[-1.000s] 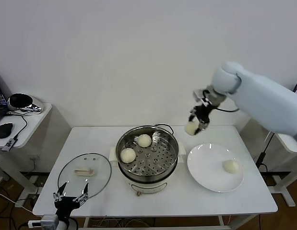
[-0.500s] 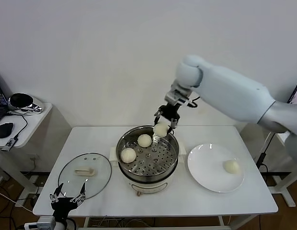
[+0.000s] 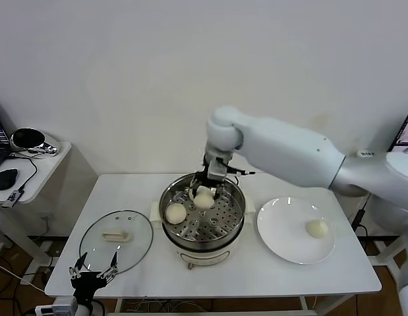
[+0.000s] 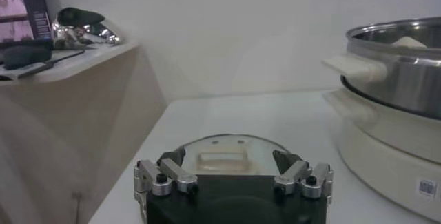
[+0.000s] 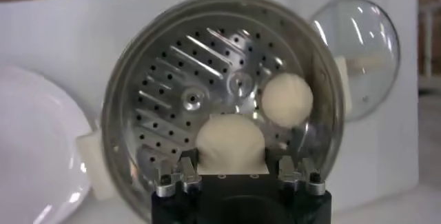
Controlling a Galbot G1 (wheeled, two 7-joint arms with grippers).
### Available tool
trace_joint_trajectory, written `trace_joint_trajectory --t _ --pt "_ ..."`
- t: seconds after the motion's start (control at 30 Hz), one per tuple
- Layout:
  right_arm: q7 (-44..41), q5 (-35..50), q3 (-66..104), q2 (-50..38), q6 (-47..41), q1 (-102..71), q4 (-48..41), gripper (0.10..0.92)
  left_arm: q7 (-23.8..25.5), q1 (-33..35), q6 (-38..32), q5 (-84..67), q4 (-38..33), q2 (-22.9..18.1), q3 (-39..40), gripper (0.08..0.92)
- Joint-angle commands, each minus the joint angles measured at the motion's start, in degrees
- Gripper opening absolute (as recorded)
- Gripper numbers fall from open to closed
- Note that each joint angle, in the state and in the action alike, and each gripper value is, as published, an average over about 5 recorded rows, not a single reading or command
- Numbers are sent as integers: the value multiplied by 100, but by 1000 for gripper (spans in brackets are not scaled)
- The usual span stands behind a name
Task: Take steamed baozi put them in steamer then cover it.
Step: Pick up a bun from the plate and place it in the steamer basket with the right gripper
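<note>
My right gripper [image 3: 205,192] [image 5: 233,168] reaches down into the steamer [image 3: 169,227] [image 5: 135,74], shut on a steamed baozi [image 3: 204,200] [image 5: 231,143] just above the back of the perforated tray. A second baozi [image 3: 175,212] [image 5: 286,99] lies on the tray towards the cover side. One more baozi [image 3: 316,228] rests on the white plate [image 3: 283,234] to the right. The glass cover [image 3: 134,245] [image 4: 224,151] [image 5: 358,39] lies flat on the table left of the steamer. My left gripper [image 3: 93,271] [image 4: 233,171] hangs open at the table's front edge, just short of the cover.
The steamer [image 4: 400,63] stands mid-table on its cream base, with a side handle [image 4: 353,68] facing the cover. A low side table [image 3: 32,164] with a mouse and a dark rounded object stands far left. The right arm's white body [image 3: 289,155] spans above the plate.
The right arm carried the baozi leftwards from above the plate's side to over the steamer and lowered it into the pot. The left gripper has barely shifted.
</note>
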Motion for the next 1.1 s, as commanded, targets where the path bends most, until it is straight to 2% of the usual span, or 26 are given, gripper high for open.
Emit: trace_joint_trajectory --t 0.03,0.83,0.93,1.1 --pt "66 -612 34 268 625 -354 314 594 -6 22 -8 52 17 3 -3 823" --pt "-26 -185 -302 146 439 -593 244 596 14 -34 0 21 87 24 18 823" --pt "11 -50 -251 108 310 -535 272 635 31 -25 9 19 85 20 17 823" --pt "-28 163 -34 -47 172 -257 303 770 52 -20 15 35 84 -22 50 823"
